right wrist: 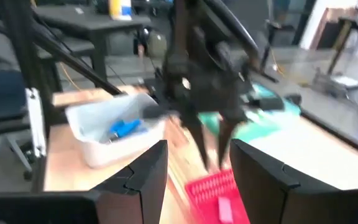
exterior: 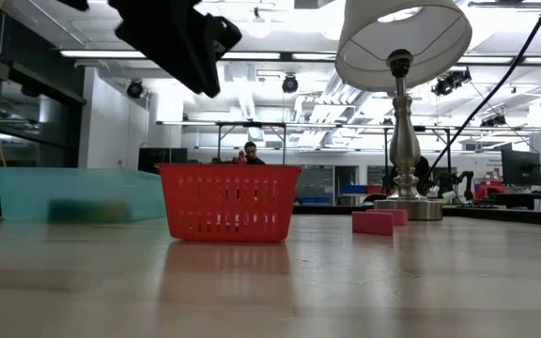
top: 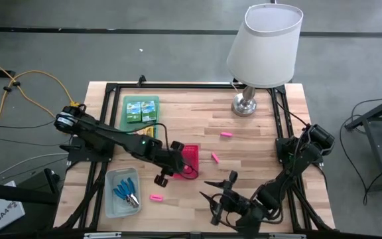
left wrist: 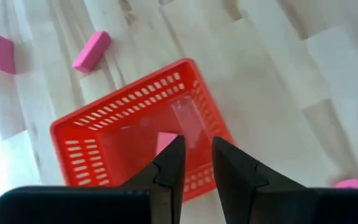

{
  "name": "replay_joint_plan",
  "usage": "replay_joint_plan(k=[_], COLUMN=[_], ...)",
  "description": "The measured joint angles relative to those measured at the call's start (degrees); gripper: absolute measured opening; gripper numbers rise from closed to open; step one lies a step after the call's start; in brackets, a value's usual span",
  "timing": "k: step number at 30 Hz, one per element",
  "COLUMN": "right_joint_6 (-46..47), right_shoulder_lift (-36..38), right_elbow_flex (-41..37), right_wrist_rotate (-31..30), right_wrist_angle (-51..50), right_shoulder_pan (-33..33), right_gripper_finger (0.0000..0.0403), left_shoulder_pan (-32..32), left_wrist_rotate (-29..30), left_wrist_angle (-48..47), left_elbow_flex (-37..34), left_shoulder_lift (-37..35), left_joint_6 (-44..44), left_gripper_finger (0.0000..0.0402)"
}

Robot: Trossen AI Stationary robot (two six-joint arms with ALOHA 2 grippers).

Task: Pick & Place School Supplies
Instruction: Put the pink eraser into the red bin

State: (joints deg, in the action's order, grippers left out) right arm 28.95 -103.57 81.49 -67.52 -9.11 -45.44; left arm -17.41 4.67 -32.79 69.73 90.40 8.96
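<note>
Left wrist view: the left gripper [left wrist: 194, 163] hangs over the red basket [left wrist: 92, 121], jaws narrowed to a slim gap with nothing between them; a pink eraser [left wrist: 165, 140] lies in the basket just past the fingertips.
Key relation: judged from above, the nearest loose eraser [top: 156, 197] sits at about 7 o'clock from the left gripper [top: 165, 174], just beside the clear bin [top: 110, 207]; its long axis runs across the table.
Other erasers: one [top: 215, 157] at 3 o'clock of the basket [top: 192, 154], one [top: 226, 134] farther toward the lamp [top: 247, 103].
Nearer arm: left for the eraser by the bin; the right gripper [top: 221, 196] moves at the near edge, jaws part open and empty.
Other supplies: scissors [top: 126, 192] in the bin, green boxes [top: 142, 110] on the tray [top: 128, 123].
View difference: the wrist and high cameras see into the basket; the low view shows just its wall [exterior: 229, 201].
</note>
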Motion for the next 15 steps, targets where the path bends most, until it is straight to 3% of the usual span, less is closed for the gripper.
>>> replay_joint_plan(k=[5,11,15], right_joint_6=[16.0,40.2,49.4], right_shoulder_lift=[0.0,0.0,0.0], right_elbow_flex=[0.0,0.0,0.0], right_wrist_rotate=[3.5,14.7,16.7], right_wrist_angle=[-15.7,-40.4,-52.8], right_shoulder_pan=[1.9,4.2,4.7], right_gripper_finger=[0.0165,0.0165,0.0165], left_shoulder_pan=[-2.2,-4.6,-5.8], left_wrist_rotate=[0.1,0.1,0.1], left_wrist_angle=[-0.1,-0.3,-0.3], left_elbow_flex=[0.0,0.0,0.0], left_shoulder_lift=[-0.1,-0.1,-0.1], left_joint_6=[-1.9,-4.1,-4.9], left_gripper_finger=[0.0074,0.0074,0.0074])
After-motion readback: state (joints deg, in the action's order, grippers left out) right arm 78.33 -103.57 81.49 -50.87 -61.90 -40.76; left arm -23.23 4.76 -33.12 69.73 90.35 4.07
